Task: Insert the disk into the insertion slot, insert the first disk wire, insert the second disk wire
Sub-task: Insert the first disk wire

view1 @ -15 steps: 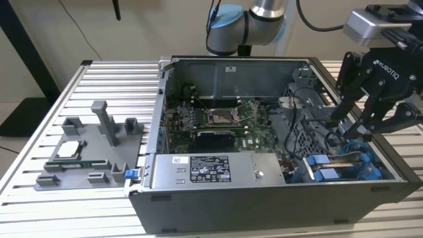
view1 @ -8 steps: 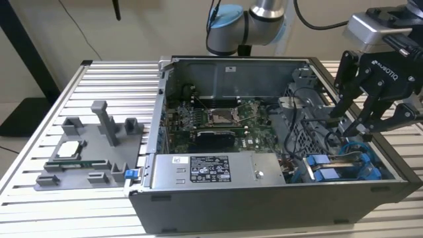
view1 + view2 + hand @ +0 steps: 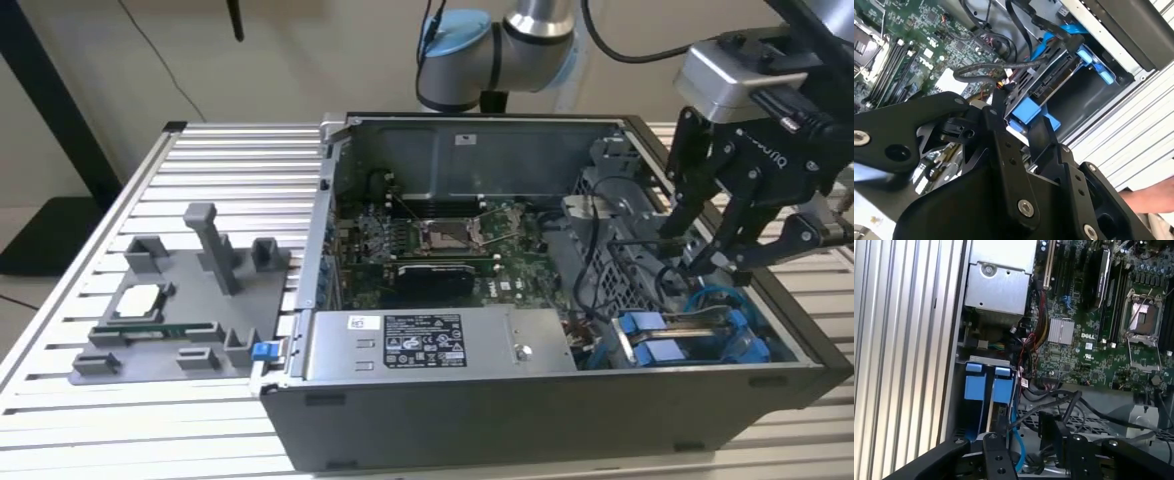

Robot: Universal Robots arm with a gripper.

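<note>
The disk (image 3: 697, 327), silver-grey in its bright blue carrier (image 3: 651, 348), lies in the insertion slot (image 3: 781, 345) at the case's corner on the exterior view's right. My gripper (image 3: 721, 268) hangs just above it with its fingers apart, and I see nothing clamped between them. A black wire (image 3: 627, 243) runs up to one finger. In the first wrist view the blue carrier tabs (image 3: 976, 386) sit beyond the gripper (image 3: 1026, 440), beside a black wire connector (image 3: 1050, 431) and a blue cable (image 3: 1017, 446). The second wrist view shows the disk (image 3: 1054, 75) behind the gripper (image 3: 1019, 125).
The open computer case holds a green motherboard (image 3: 441, 240) and a silver power-supply box (image 3: 427, 340) along its front wall. A grey fixture (image 3: 187, 290) with small parts stands on the slatted table at the exterior view's left. A hand (image 3: 1149, 200) shows beside the case.
</note>
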